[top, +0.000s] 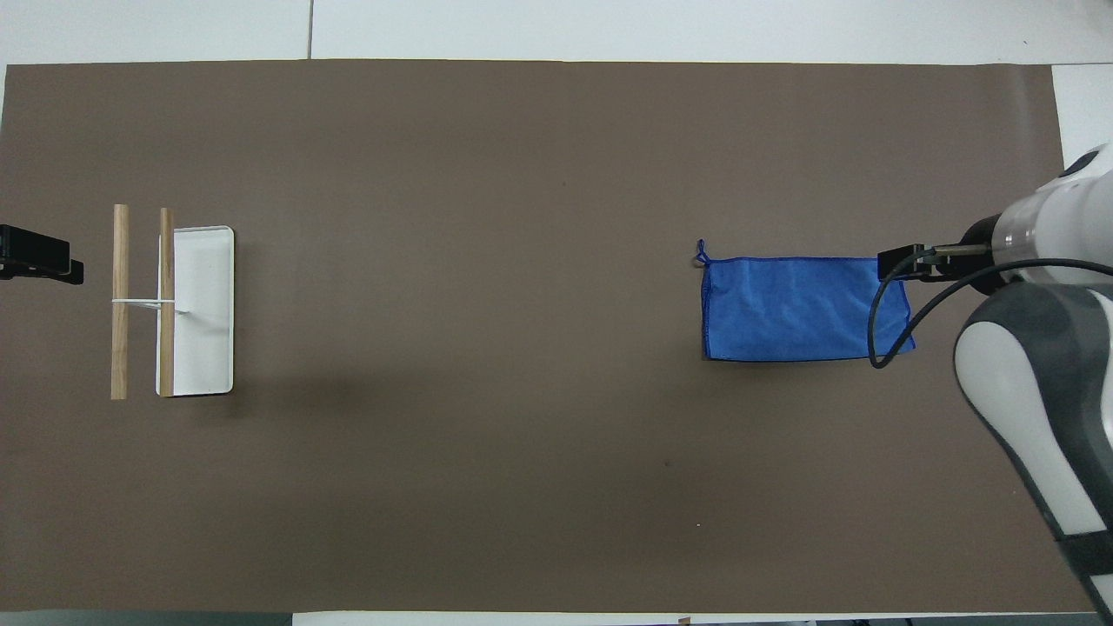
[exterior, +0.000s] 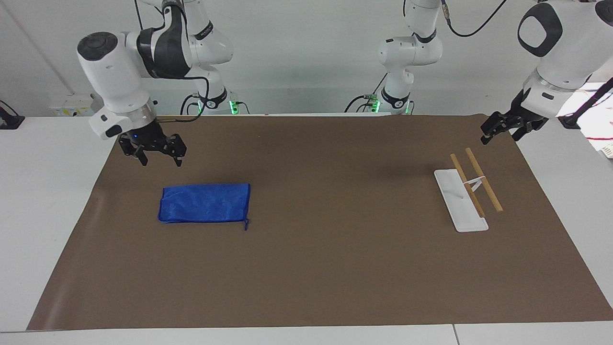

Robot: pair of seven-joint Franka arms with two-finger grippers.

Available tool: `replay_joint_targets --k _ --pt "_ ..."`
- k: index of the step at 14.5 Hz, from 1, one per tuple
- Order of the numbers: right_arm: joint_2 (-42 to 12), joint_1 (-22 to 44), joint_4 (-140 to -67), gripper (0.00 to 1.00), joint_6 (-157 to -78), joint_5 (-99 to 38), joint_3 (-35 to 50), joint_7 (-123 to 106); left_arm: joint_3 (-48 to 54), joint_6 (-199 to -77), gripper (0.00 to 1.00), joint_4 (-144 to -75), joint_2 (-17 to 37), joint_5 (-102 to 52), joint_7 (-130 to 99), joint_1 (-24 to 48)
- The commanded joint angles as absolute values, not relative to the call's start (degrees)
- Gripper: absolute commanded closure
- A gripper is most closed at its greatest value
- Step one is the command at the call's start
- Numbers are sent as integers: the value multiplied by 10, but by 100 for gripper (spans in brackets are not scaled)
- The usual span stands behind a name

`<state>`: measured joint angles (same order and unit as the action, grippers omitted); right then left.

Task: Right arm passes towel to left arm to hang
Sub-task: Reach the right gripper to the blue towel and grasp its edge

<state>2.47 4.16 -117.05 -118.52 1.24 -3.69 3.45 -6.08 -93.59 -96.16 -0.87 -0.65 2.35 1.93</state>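
Observation:
The blue towel (exterior: 205,203) lies flat on the brown mat toward the right arm's end of the table; it also shows in the overhead view (top: 796,307), with its loop tag at the corner toward the middle. My right gripper (exterior: 160,161) is open, with its blue light showing, up in the air over the mat beside the towel's edge; in the overhead view (top: 900,263) it covers the towel's corner. My left gripper (exterior: 499,132) waits over the mat's corner near the rack; only its tip shows in the overhead view (top: 39,263).
A white rack base (exterior: 459,200) with two wooden bars (exterior: 483,186) stands toward the left arm's end of the table; it also shows in the overhead view (top: 204,309). The brown mat (exterior: 335,268) covers most of the table.

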Motion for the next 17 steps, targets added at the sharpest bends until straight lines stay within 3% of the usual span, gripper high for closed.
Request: replay_joint_targets --k 1,9,12,17 --pt "24 39 -1256 0 -1289 4 -37 25 -60 -931 0 -969 -20 6 28 21" --pt "-6 32 -1321 0 -1400 4 -37 -5 -60 -932 0 -969 -20 6 28 21" --pt "-46 39 -1320 0 -1438 4 -36 -23 -60 -931 0 -969 -20 6 28 21" --pt "-81 35 -1322 0 -1448 4 -35 -47 -60 -931 0 -969 -20 6 28 21"
